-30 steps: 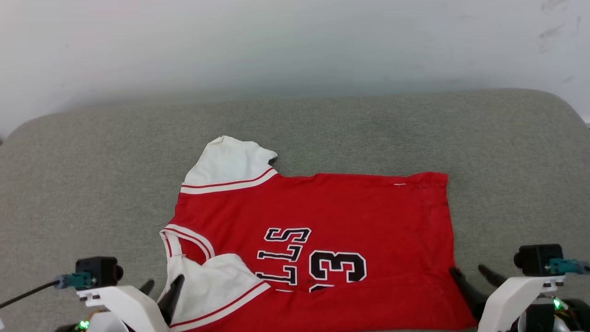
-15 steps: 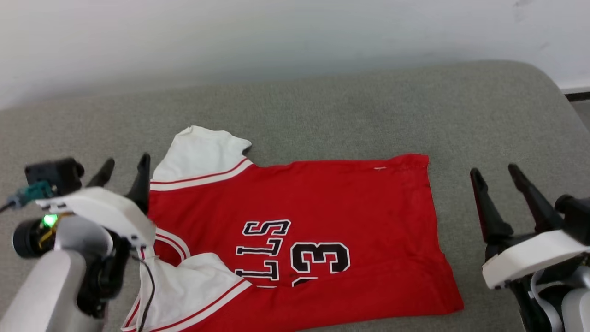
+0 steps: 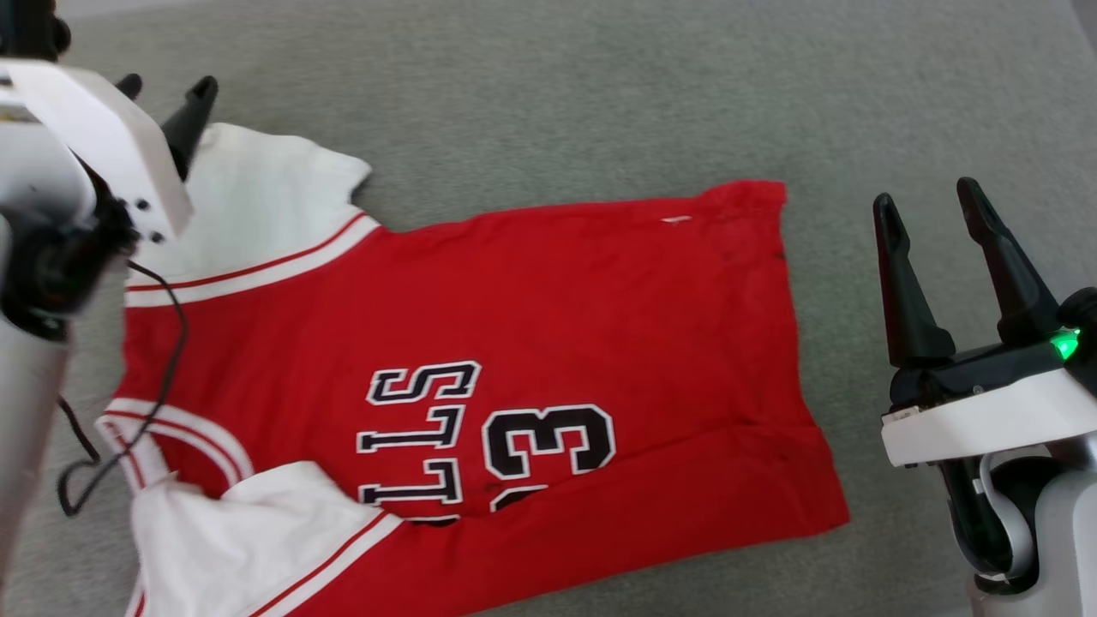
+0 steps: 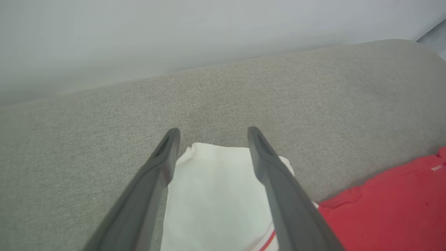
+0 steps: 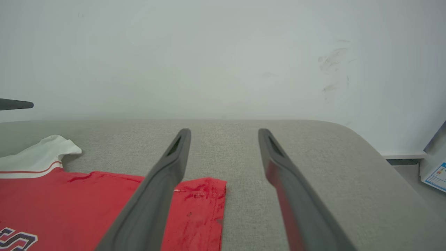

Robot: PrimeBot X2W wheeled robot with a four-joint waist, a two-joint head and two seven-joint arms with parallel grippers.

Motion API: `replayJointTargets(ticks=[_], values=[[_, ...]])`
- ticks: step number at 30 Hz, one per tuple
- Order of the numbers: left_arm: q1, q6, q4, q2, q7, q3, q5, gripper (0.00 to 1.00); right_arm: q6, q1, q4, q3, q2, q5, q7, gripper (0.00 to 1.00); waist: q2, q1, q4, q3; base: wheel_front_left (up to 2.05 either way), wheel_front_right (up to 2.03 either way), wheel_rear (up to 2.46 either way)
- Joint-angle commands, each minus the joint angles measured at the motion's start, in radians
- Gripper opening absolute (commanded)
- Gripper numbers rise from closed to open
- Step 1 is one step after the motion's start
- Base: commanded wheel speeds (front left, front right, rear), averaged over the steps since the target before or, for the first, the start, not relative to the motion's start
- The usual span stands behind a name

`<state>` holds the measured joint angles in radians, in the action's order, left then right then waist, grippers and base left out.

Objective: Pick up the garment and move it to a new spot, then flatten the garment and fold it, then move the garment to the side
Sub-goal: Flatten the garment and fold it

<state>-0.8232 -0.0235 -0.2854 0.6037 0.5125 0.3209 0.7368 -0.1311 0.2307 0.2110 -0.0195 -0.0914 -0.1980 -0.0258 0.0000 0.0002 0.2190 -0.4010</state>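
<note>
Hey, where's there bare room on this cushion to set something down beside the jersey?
Free: the grey cushion beyond the jersey, and the strip between the jersey and the right gripper. Crowded: the left side, where the left gripper sits over the white sleeve, jaws open; the jersey covers the near middle.

The garment [image 3: 531, 300] front reads "LLS" and "3" — sideways, partly covered.

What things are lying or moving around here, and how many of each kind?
Garment: 1, a red jersey with white sleeves, spread out front up
Grippers: 2, the left gripper and the right gripper, both open and holding nothing
Cushion: 1, grey, under the jersey
Total: 4
</note>
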Motion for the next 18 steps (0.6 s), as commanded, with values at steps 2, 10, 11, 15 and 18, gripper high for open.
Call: replayJointTargets(ticks=[2, 10, 11, 15, 18], values=[[-0.055, 0.020, -0.034, 0.028, 0.069, 0.010, 0.009, 1.00, 0.001, 0.016, -0.001, -0.006, 0.008, 0.004, 0.008, 1.00, 0.0000, -0.0002, 0.050, -0.039, 0.00, 0.00, 0.00], [-0.157, 0.024, -0.118, 0.120, 0.365, 0.055, 0.028, 1.00, 0.001, 0.019, 0.004, -0.024, 0.023, -0.011, 0.033, 1.00, 0.0000, -0.0002, 0.109, -0.106, 0.00, 0.00, 0.00], [-0.161, 0.021, -0.125, 0.132, 0.388, 0.058, 0.025, 1.00, 0.001, 0.020, 0.005, -0.027, 0.025, -0.015, 0.038, 1.00, 0.0000, -0.0002, 0.116, -0.118, 0.00, 0.00, 0.00], [-0.131, 0.010, -0.169, 0.151, 0.479, 0.068, 0.055, 1.00, 0.001, 0.021, -0.005, -0.033, 0.030, -0.028, 0.049, 1.00, 0.0000, -0.0002, 0.135, -0.147, 0.00, 0.00, 0.00], [-0.096, -0.004, -0.194, 0.138, 0.507, 0.072, 0.076, 1.00, 0.001, 0.023, -0.014, -0.037, 0.033, -0.038, 0.053, 1.00, 0.0000, -0.0002, 0.144, -0.159, 0.00, 0.00, 0.00]])
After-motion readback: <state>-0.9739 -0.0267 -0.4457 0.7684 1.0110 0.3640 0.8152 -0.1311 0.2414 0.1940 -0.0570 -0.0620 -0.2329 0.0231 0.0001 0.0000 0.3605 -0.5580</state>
